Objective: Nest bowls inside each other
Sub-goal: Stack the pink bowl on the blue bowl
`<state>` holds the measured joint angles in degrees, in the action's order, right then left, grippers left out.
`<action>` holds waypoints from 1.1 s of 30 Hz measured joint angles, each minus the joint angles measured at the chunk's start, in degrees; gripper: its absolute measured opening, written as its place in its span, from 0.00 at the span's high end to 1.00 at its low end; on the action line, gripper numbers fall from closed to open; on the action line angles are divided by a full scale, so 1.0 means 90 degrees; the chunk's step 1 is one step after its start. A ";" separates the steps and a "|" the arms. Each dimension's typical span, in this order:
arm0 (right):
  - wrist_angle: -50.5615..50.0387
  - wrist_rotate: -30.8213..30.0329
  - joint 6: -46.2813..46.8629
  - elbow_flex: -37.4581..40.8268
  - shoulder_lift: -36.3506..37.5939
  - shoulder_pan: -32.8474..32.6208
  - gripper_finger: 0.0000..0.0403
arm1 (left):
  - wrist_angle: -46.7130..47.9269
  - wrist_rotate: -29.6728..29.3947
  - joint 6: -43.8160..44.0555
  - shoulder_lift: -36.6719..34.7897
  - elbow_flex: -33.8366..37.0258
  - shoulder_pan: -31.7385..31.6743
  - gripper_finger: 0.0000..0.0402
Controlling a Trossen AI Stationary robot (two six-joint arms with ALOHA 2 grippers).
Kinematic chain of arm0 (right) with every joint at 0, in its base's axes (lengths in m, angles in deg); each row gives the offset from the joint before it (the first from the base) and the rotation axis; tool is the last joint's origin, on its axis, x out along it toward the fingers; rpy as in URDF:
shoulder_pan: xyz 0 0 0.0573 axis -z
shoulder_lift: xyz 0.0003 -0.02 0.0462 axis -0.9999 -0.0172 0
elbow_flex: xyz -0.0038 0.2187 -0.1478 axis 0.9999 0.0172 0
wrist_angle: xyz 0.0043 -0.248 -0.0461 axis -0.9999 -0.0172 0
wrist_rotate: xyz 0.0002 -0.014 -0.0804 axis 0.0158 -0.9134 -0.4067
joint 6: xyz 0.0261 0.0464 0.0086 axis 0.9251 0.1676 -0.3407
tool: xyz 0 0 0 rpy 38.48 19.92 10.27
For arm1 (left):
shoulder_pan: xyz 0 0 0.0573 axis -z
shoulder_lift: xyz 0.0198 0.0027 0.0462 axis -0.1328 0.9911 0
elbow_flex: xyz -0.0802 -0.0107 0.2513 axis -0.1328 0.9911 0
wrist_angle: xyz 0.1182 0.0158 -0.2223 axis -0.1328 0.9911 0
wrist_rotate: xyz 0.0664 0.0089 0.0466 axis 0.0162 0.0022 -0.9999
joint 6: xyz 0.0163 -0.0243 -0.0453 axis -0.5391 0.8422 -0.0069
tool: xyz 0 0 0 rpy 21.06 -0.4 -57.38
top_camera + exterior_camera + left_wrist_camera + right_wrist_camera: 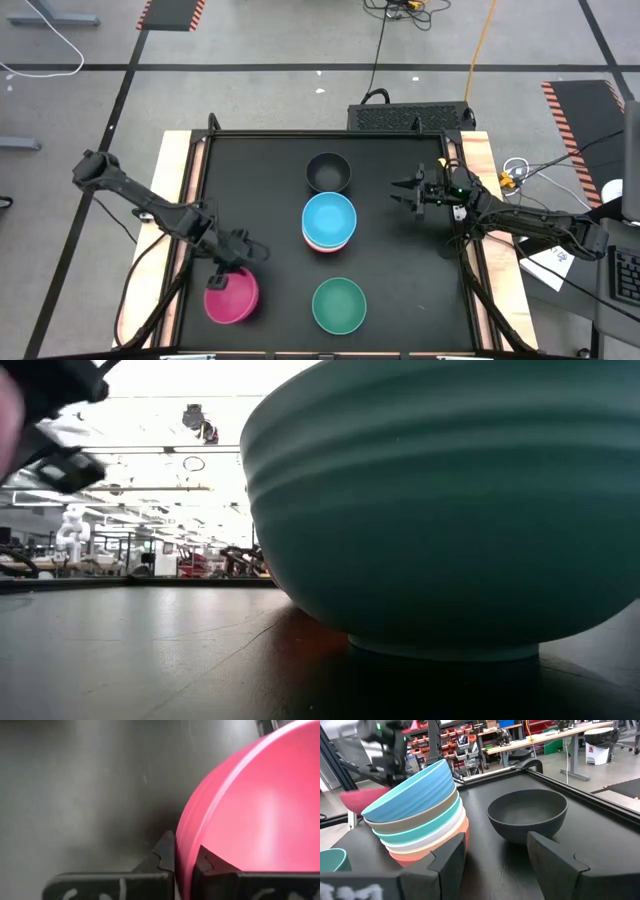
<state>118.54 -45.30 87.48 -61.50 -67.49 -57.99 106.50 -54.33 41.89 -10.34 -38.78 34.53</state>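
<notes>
Left claw [238,262]: we see it clenched on the rim of the magenta bowl [231,297], lower left of the surface [400,260].
Right claw [400,191]: released, holding nothing, at right.
Stack [329,221]: blue bowl on top, centre.
Black bowl [328,172]: above the stack.
Green bowl [339,305]: below it.

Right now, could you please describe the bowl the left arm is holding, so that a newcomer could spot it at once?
Start at the black table and go to its near left corner, beside the green bowl. There the left gripper has its jaws shut on the rim of the magenta bowl. It is the only pink-red single bowl, apart from the blue-topped stack and the black bowl.
</notes>
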 joint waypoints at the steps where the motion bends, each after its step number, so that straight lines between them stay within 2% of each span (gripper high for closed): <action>1: -0.0009 0.0001 -0.0019 0.0000 -0.0001 0.0000 0.49 | 0.0070 -0.0006 -0.0231 0.0000 -0.0168 -0.0166 0.98; 10: -0.0054 0.0000 -0.0081 0.0000 -0.0001 0.0000 0.49 | 0.0315 -0.0235 -0.2496 0.0095 -0.1724 -0.2089 0.99; 14: -0.0094 0.0002 -0.0082 0.0000 0.0001 0.0000 0.49 | 0.0303 -0.0354 -0.3071 0.0426 -0.2536 -0.2804 0.98; 19: -0.0164 0.0002 -0.0149 0.0000 -0.0013 0.0000 0.49 | 0.0436 -0.0259 -0.3619 0.1411 -0.3734 -0.3374 0.99; 26: -0.0398 0.0002 -0.0180 0.0002 -0.0033 0.0000 0.49 | 0.2223 -0.0155 -0.4195 0.3241 -0.6192 -0.3733 0.99; 33: -0.0631 0.0000 -0.0228 0.0002 -0.0084 0.0000 0.49 | 0.3401 0.0199 -0.4511 0.4427 -0.8118 -0.3975 0.99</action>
<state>112.85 -45.30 85.43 -61.48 -68.25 -57.99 137.11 -52.54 1.29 29.51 -111.84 -1.24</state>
